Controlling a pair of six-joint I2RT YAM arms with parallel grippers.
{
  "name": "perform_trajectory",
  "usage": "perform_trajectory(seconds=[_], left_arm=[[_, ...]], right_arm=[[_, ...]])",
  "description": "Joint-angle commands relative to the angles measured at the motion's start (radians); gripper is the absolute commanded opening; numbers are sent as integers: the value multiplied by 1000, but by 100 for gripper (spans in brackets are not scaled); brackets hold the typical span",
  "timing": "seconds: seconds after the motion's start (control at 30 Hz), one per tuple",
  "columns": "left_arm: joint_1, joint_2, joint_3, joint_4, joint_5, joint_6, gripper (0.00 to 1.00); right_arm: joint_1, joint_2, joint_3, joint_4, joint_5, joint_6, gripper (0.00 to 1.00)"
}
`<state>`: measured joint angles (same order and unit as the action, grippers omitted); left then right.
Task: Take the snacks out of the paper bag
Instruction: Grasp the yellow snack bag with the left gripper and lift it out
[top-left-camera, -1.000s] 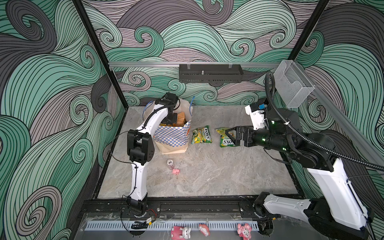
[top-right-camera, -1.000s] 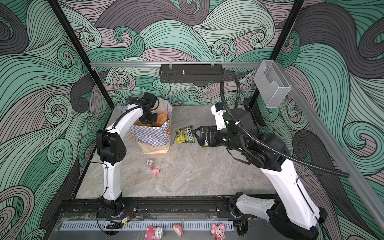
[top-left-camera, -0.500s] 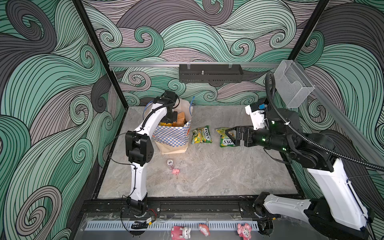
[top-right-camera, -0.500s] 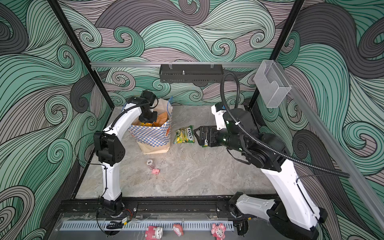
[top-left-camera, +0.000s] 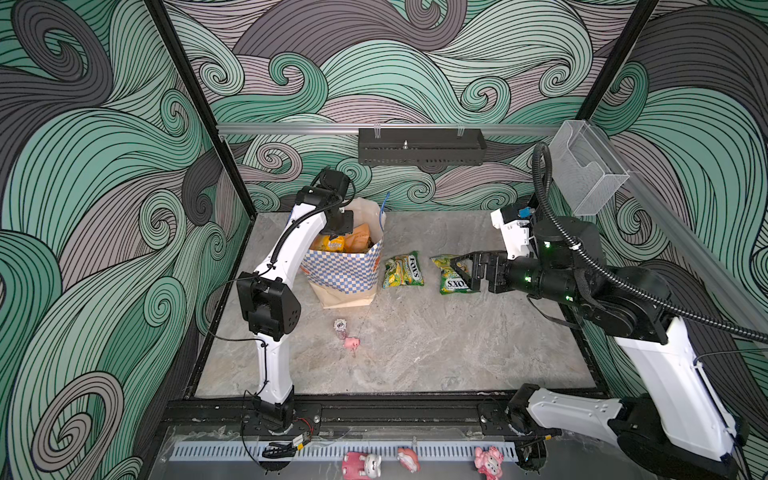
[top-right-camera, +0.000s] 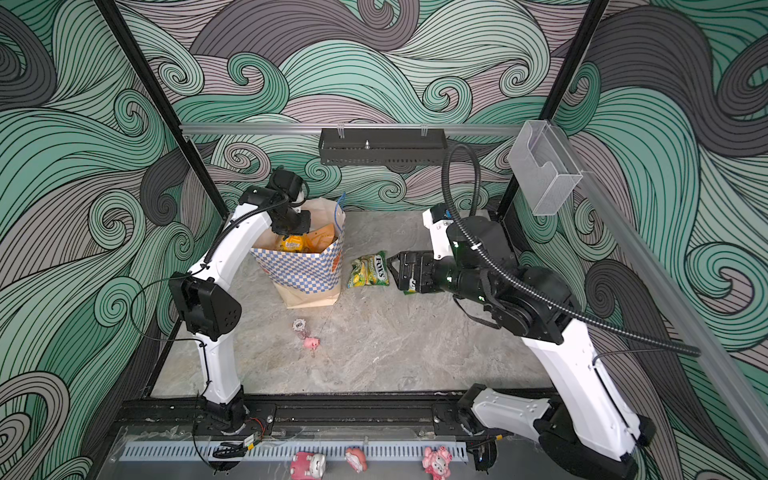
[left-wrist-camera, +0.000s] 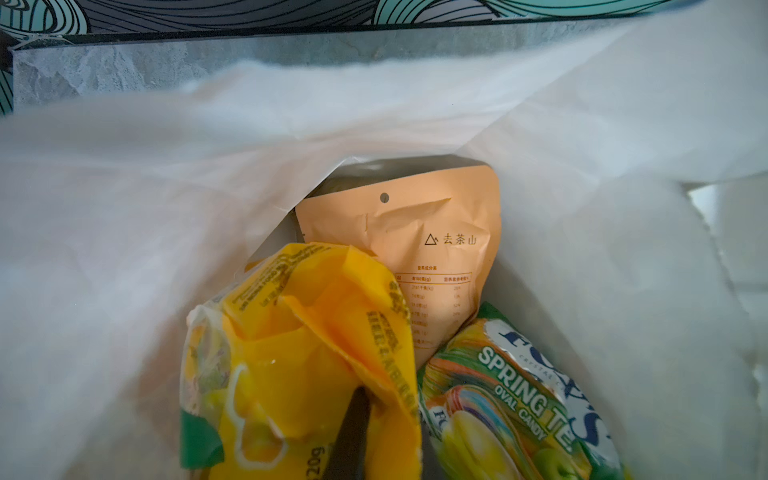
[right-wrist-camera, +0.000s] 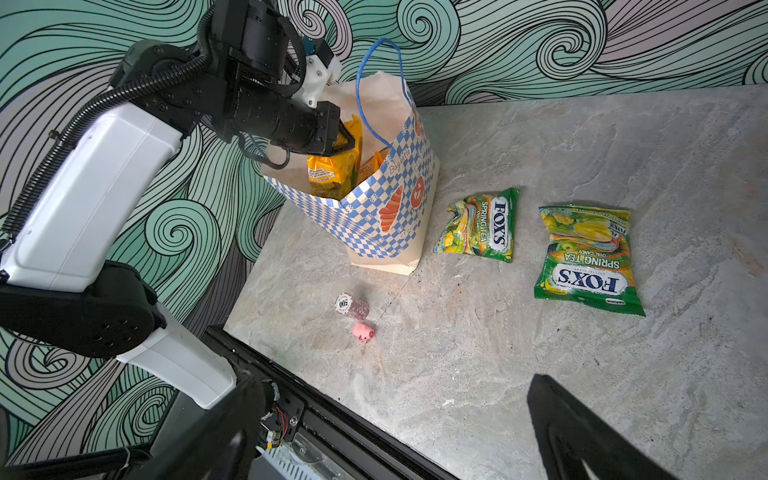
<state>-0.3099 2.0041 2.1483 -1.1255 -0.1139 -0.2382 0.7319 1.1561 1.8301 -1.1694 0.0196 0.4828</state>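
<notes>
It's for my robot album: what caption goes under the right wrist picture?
Left gripper pinches a yellow snack in the paper bag; two FOX'S bags lie outside.

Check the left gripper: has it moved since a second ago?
Yes. In both top views the left gripper, jaws shut on the yellow snack, has shifted slightly up against the checkered band of the paper bag.
</notes>
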Motion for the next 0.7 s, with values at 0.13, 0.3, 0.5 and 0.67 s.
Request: perform_trajectory(seconds=[0.13,0.3,0.5,0.67], left_arm=[[-5,-69,74,31,2,3,0],[-4,-84,102,41,1,0,0],[-5,-109,161,63,37,-24,0],[-5,-120,241,70,85,-44,0]], right_arm=[[8,-5,-9,8,8,-2,99],[7,-3,-5,8,6,-1,99],[8,-1,-3,20,5,1,99],[7,-8,-12,32,3,5,99]])
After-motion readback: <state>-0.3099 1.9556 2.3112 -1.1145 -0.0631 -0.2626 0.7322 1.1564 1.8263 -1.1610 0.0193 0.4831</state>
